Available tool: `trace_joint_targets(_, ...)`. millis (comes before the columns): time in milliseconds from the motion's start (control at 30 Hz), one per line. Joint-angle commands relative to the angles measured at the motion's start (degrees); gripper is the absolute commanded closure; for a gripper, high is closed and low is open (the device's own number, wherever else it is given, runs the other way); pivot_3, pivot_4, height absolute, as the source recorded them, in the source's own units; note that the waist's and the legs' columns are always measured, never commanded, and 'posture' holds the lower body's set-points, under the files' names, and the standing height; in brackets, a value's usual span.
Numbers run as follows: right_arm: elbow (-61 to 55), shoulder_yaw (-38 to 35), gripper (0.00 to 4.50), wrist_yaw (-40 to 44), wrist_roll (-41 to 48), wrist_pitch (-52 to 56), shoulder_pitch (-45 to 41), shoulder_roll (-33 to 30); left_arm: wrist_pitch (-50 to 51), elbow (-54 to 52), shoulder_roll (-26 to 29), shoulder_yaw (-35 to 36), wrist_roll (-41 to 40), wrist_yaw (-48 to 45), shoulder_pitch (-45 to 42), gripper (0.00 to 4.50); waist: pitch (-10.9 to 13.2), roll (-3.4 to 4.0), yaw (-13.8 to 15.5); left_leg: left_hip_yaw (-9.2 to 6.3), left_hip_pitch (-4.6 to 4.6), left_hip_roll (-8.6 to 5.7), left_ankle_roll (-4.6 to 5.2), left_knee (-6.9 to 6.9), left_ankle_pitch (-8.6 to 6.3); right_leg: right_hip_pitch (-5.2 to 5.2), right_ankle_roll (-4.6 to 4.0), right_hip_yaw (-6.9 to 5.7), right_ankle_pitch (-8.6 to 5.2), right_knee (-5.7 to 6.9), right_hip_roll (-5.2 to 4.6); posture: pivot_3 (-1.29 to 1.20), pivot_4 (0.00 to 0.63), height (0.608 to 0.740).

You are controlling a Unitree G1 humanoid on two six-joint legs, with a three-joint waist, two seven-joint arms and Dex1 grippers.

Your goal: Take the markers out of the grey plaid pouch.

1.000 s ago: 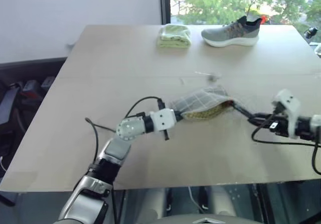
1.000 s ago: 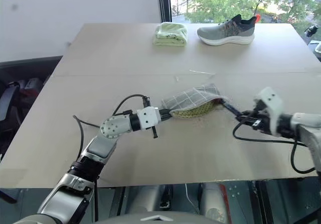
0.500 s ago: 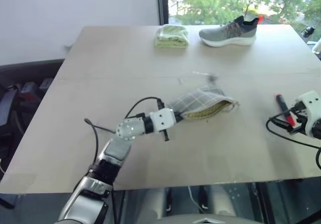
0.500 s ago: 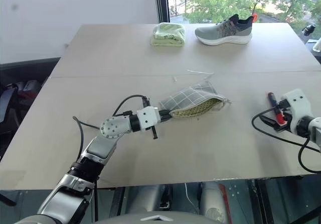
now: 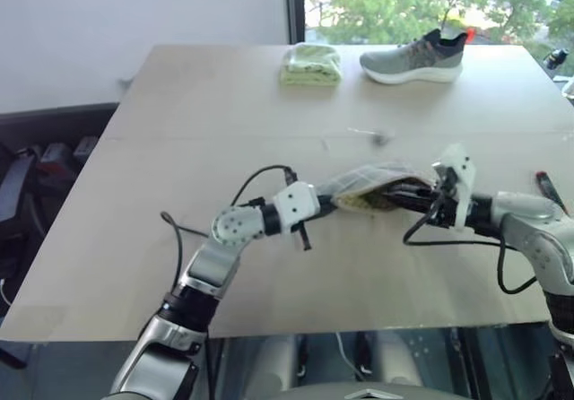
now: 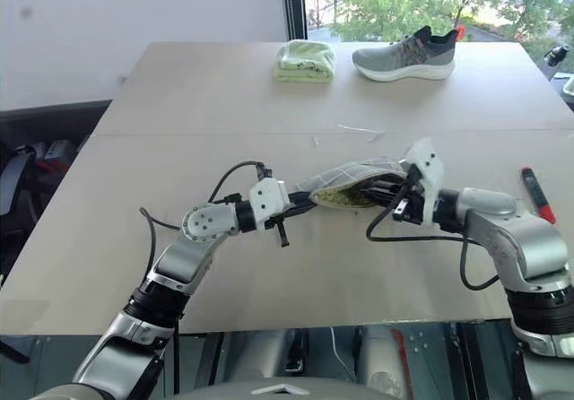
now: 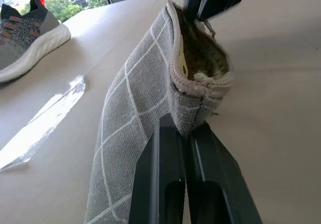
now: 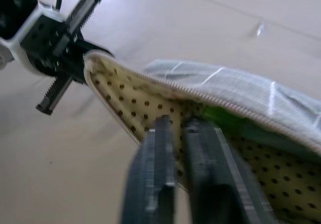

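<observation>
The grey plaid pouch (image 7: 130, 118) is soft woven cloth with a frayed end; its lining (image 8: 150, 108) looks like matt yellowish dotted fabric. The table (image 5: 224, 104) seems smooth, pale, matt wood. The fingers (image 8: 200, 179) look like hard black plastic.

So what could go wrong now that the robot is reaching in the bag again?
The right hand is shut inside the grey plaid pouch, beside the green marker, so it might pinch only lining. The left hand clamps just the pouch's corner, which could slip free. The red marker lies on the right part of the table and might roll.
</observation>
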Motion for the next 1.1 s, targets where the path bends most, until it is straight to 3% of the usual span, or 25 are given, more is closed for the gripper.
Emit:
trace_joint_targets(33,4.1,4.5,4.44,0.5,-6.1,-4.5,-4.3,-1.6,3.1,-4.6,-1.0,0.7,-3.2,-0.5,-0.4,4.50,0.0,0.00,-0.1,0.02,0.00,-0.01,0.00,0.00,0.00,0.00,0.00,0.01,0.00,0.00,-0.01,0.00,0.150,0.740)
trace_joint_targets(233,10.7,14.8,4.44,4.7,-20.7,-19.6,-10.9,-5.5,9.0,-8.4,-1.3,-0.1,-6.3,-2.4,0.2,4.50,0.0,0.00,-0.2,0.01,0.03,0.05,-0.01,-0.02,0.00,-0.02,0.01,0.00,-0.01,0.03,0.13,0.00,0.150,0.740)
trace_joint_targets(467,12.2,24.1,1.55,14.8,-34.1,-30.2,-18.6,-12.3,20.2,-13.5,-2.1,0.6,-13.8,-4.1,0.0,4.50,0.0,0.00,-0.2,0.05,0.02,0.07,-0.02,0.00,0.01,-0.02,0.02,0.05,-0.01,0.01,0.15,0.00,0.150,0.740)
trace_joint_targets(767,14.0,28.0,1.55,27.8,-37.8,-33.3,-25.9,-11.8,31.2,-16.6,-1.6,1.0,-21.1,-5.3,-0.4,4.50,0.1,-0.01,-0.2,0.01,0.06,0.12,-0.03,0.00,0.02,-0.01,0.02,0.04,-0.02,0.01,0.21,0.00,0.150,0.740)
trace_joint_targets(1100,35.4,36.0,1.55,27.8,-47.1,-44.9,-31.7,1.4,32.4,-16.5,-1.0,0.6,-21.6,-5.4,0.0,4.50,0.1,-0.01,-0.4,0.04,0.10,0.14,-0.17,0.00,0.10,0.00,0.00,0.09,-0.01,0.06,0.28,0.00,0.150,0.740)
